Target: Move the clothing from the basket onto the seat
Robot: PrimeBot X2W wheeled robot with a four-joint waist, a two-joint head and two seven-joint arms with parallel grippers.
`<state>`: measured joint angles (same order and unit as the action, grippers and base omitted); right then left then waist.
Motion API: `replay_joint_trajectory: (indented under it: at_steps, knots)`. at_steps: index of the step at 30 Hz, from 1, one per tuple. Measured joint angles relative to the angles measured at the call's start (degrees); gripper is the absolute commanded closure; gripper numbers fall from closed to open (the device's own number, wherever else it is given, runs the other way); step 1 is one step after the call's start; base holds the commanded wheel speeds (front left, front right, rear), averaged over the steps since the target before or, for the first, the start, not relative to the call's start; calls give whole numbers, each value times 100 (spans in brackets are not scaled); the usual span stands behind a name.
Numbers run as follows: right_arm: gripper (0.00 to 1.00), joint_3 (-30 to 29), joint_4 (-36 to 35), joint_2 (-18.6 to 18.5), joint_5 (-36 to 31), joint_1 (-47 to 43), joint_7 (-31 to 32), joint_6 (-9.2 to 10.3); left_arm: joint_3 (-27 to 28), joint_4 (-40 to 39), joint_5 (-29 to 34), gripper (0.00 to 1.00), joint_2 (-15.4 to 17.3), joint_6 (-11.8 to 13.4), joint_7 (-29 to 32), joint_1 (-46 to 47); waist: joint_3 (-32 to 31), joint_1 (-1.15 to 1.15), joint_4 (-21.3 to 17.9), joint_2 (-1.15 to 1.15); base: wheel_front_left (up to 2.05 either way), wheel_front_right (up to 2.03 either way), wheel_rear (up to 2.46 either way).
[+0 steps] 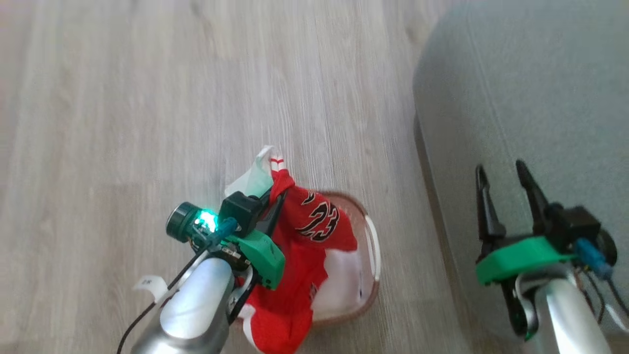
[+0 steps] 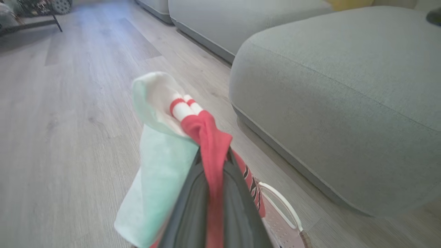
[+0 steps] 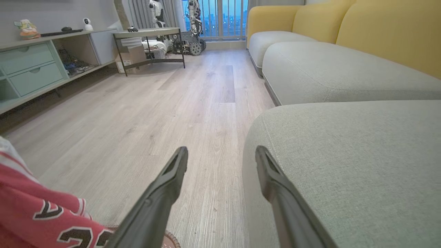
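My left gripper (image 1: 277, 196) is shut on the red clothing (image 1: 314, 221), a shiny garment with a black-and-white 23, which hangs from it down into the basket (image 1: 374, 246). In the left wrist view the fingers pinch a red fold (image 2: 210, 144) with white trim, beside a pale mint cloth (image 2: 158, 165) that comes up with it. The cream basket's white handle (image 2: 280, 203) shows below. The grey-green seat (image 1: 530, 98) lies to the right, apart from the garment. My right gripper (image 1: 503, 172) hovers open over the seat's front edge, holding nothing.
Pale wood floor (image 1: 147, 98) stretches left and ahead. The right wrist view shows more grey cushions (image 3: 337, 69) with yellow backs (image 3: 389, 31), a mint drawer unit (image 3: 31, 69) at left, and a metal-legged table (image 3: 151, 38) far off.
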<state>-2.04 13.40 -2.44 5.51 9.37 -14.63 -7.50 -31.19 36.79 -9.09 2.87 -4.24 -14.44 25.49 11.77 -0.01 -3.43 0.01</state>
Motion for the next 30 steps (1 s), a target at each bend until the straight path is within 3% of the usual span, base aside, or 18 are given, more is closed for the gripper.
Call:
replay_joint_trajectory:
  at_steps: [13, 24, 30]
  knots:
    - [0, 423, 261, 3, -49, -552, 0, 0, -2, -148, -26, 100, -18, -141, 0, 253, -1408, 0, 233, 0, 0, 0, 0]
    - [0, 1362, 558, 1, -52, -446, 0, -1, -236, -465, -234, 100, -57, -231, 0, 1061, -1704, 0, 363, 0, 0, 0, 0]
    - [0, 1769, 904, -54, -157, 136, 0, -1, -509, -692, -482, 100, -69, -170, 0, 1251, -1752, 0, 449, 0, 0, 0, 0]
